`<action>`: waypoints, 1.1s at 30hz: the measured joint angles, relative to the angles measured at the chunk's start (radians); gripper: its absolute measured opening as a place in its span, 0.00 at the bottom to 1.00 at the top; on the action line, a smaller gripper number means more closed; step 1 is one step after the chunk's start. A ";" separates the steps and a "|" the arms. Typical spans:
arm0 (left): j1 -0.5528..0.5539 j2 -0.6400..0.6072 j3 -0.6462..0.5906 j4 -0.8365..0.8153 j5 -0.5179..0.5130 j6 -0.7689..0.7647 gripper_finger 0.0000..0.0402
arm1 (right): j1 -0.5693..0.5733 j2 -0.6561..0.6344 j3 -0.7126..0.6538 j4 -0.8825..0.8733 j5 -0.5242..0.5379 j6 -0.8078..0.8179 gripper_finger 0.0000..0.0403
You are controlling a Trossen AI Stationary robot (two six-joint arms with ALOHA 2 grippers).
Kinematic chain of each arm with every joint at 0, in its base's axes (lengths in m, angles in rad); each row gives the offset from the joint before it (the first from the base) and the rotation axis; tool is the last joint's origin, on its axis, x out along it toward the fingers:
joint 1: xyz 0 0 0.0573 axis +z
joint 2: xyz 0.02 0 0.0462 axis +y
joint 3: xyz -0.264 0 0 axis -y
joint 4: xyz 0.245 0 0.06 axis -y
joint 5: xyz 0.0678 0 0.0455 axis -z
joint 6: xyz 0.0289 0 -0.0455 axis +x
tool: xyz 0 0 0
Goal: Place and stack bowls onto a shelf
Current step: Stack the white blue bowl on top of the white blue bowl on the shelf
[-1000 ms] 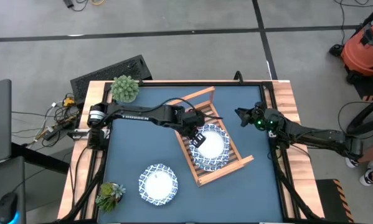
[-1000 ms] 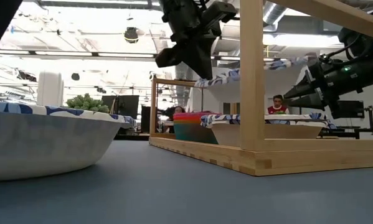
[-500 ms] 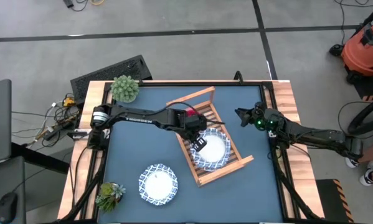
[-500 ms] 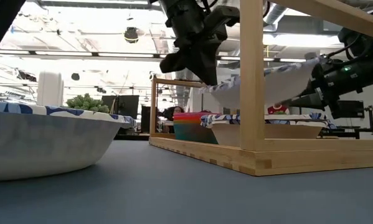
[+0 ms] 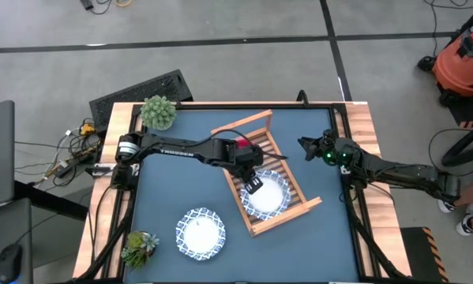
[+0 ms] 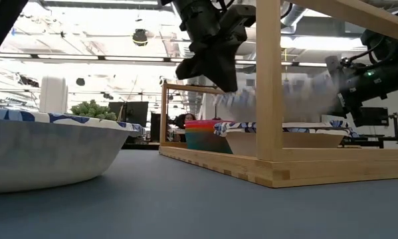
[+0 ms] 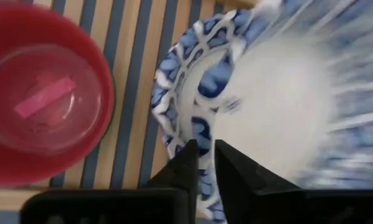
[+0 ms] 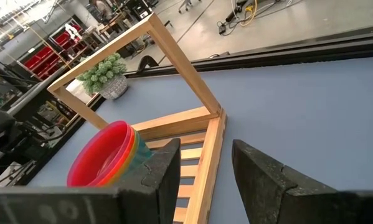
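Note:
My left gripper (image 5: pixel 253 184) reaches over the wooden shelf (image 5: pixel 288 214), just opening to let go of the rim of a white blue-patterned dish (image 5: pixel 268 197). That dish shows blurred in the low view (image 6: pixel 298 93), just above a second such dish (image 6: pixel 285 136) that rests on the shelf slats. A stack of small bowls, red on top (image 5: pixel 240 143), stands on the shelf's far end. A third white dish (image 5: pixel 200 231) sits on the table, near left. My right gripper (image 5: pixel 305 148) is open and empty, to the right of the shelf. My left gripper is releasing the upper dish's patterned rim (image 7: pixel 203 140) from between its two fingers, at the edge toward the bowl stack. The fingers come slanting down from above. The dish is off the shelf over the lower dish (image 7: pixel 167 93), and its far part is blurred.
Two potted plants stand at the far left corner (image 5: pixel 159 112) and the near left corner (image 5: pixel 139 246). The shelf's raised end rails (image 6: pixel 268 79) stand beside the dishes. The bowl stack also shows in the right wrist view (image 8: pixel 108 155).
My left gripper has gone down and a little toward the table's near edge with the white dish. The dish hung level at first, then tipped with its held edge low. It now drops toward the dish on the shelf.

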 joint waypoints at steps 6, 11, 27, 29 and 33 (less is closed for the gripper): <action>-0.002 0.000 0.000 0.046 -0.009 0.031 0.23 | 0.000 0.000 0.000 0.000 0.000 -0.003 0.42; 0.007 -0.001 0.000 0.045 -0.039 0.021 0.34 | 0.000 0.000 0.000 -0.001 0.000 -0.008 0.42; -0.021 -0.079 0.234 -0.677 -0.063 0.131 0.38 | 0.000 0.000 0.000 -0.033 -0.001 -0.009 0.42; -0.037 -0.133 0.229 -0.699 -0.066 0.095 0.38 | 0.000 0.000 0.000 -0.037 -0.003 -0.009 0.42; -0.077 -0.243 0.229 -0.792 -0.139 -0.001 0.38 | 0.000 0.000 0.000 -0.050 -0.003 -0.010 0.42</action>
